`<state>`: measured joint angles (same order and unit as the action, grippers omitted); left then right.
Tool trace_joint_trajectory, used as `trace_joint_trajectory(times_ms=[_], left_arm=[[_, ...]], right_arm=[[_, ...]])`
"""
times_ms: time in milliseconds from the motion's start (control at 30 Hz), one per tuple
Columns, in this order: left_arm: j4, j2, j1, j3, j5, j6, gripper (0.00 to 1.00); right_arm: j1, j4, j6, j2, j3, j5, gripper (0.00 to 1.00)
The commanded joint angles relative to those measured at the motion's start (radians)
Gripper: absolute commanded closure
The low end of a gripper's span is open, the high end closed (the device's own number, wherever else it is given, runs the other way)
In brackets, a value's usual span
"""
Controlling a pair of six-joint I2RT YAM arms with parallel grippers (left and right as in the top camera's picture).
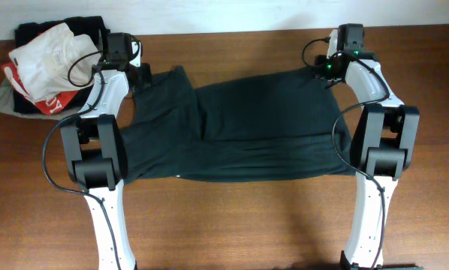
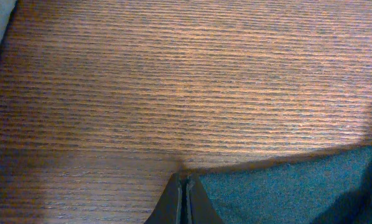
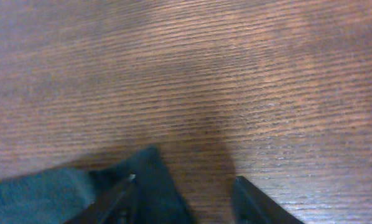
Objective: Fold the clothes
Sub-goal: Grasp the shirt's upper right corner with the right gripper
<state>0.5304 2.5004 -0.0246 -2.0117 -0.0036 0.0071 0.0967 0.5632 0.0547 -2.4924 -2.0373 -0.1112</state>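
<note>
No brand or label shows on the T-shirt point(image 1: 262, 127): plain dark teal-grey, no print. It lies flat across the middle of the desk point(image 1: 247, 217) between the two arms, w/ a raised crease running down its left third. Its L and R edges go under the arms' elbows.

Only writing in view is white lettering on a red garment point(image 1: 52, 101) in the pile at the desk's far-left corner. It's too small and crumpled to read. A white garment point(image 1: 48, 56) sits on top of the red one, and something dark point(image 1: 82, 26) lies behind both. The pile is near the left arm's wrist and apart from the T-shirt. A black cable point(image 1: 82, 67) loops from that wrist over the pile's edge. A green light point(image 1: 329, 66) glows on the right wrist.

Left pincer point(image 2: 185, 198): jaws pressed together, tips at the shirt's corner. Can't tell if any cloth is nipped between them. Right pincer point(image 3: 193, 190): jaws apart w/ bare desk showing in the gap and nothing held. The shirt's corner lies against its left-hand finger point(image 3: 120, 202).
</note>
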Motion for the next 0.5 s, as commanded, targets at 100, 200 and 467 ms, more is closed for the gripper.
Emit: trace_joint_trajectory(times_ms=[100,200,467], left_arm=[[0.043,0.134,-0.009,0.059,-0.007,0.005,0.99],[0.043,0.134,-0.009,0.059,-0.007,0.005,0.99],[0.047,0.134,-0.009,0.059,-0.007,0.005,0.99]], right_arm=[[-0.004,-0.012,0.006,-0.031,-0.024,-0.018,0.33],[-0.003,-0.019,0.005,-0.031,-0.034,-0.081,0.33],[-0.005,0.065,-0.044,-0.035,-0.085,-0.119,0.33]])
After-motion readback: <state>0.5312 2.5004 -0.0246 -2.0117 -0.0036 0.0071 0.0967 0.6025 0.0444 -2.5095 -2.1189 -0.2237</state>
